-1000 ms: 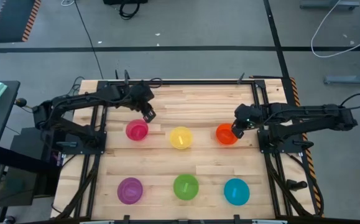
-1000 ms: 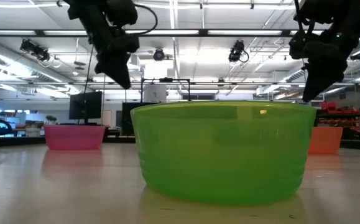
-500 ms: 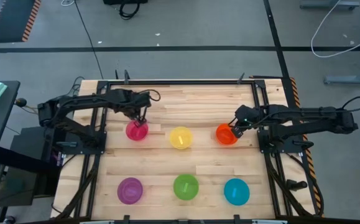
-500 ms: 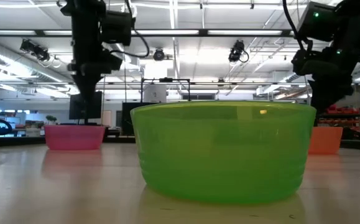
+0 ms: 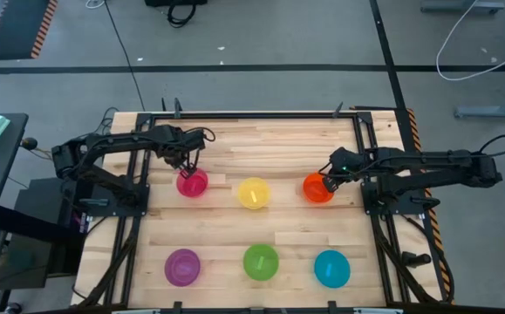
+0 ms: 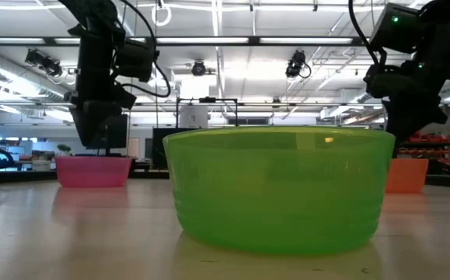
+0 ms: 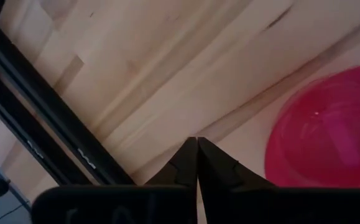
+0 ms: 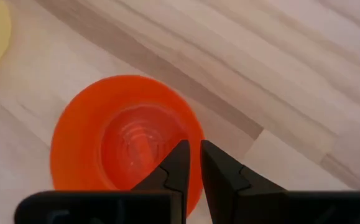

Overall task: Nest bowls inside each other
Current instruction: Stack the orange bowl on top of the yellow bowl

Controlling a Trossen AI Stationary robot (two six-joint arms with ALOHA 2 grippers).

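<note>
Six bowls [image 5: 253, 193] apart — grippers seemingly over pink, orange.

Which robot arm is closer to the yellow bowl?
Left, though only slightly. The left tool is at the pink bowl, just left of the yellow bowl. The right tool is at the orange bowl, just right of it.

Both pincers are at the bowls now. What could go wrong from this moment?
1. The left pincer looks shut beside the pink bowl, not on its rim; lifting may leave the bowl behind.
2. The right pincer is still part open at the orange bowl's thin rim; the bowl may tilt or slip when lifted.
</note>
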